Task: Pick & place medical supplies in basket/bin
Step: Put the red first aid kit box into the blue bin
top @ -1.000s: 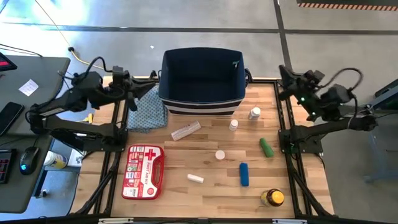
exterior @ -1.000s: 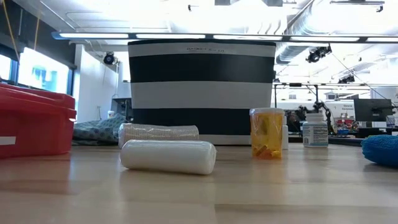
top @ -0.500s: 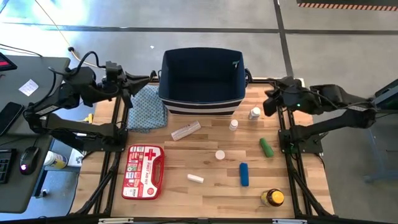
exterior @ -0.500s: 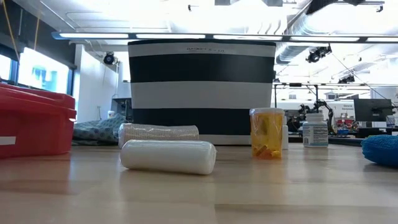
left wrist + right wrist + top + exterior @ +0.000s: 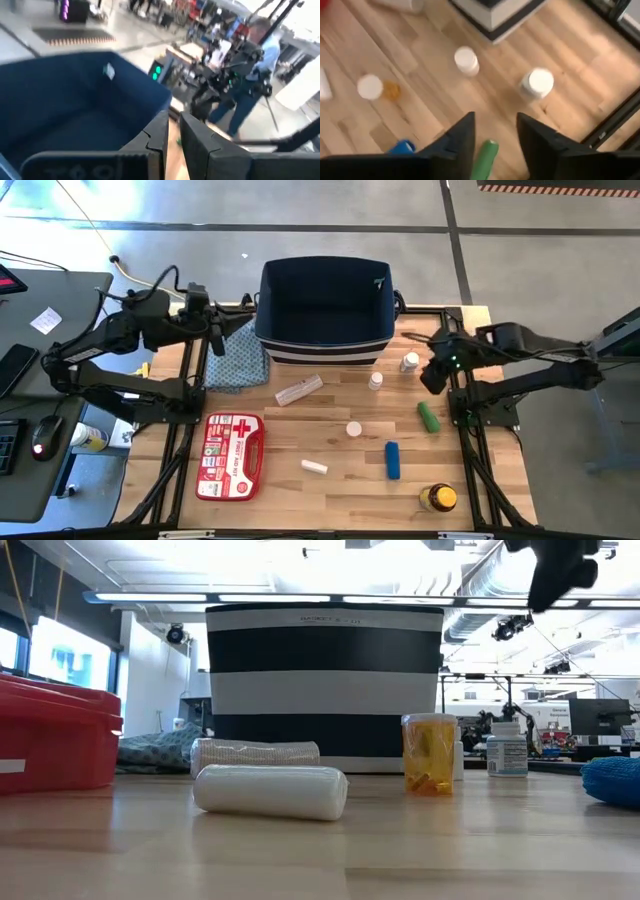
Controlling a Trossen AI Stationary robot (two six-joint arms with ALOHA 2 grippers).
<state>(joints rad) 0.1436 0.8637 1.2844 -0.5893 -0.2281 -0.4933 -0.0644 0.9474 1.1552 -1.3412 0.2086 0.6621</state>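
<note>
The right pincer (image 5: 432,377), spread and empty, hovers above the green cylinder (image 5: 428,416) near the desk's right edge. The cylinder looks light, rigid and prone to rolling; best pinched across its middle. The left pincer (image 5: 214,332), nearly pressed together, waits beside the navy bin (image 5: 325,340).

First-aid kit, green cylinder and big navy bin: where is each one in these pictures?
First-aid kit (image 5: 231,455): high view, middle of its red lid.
Green cylinder (image 5: 428,416): high view, middle of its length.
Navy bin (image 5: 325,343): high view, near wall above the white stripe.
</note>
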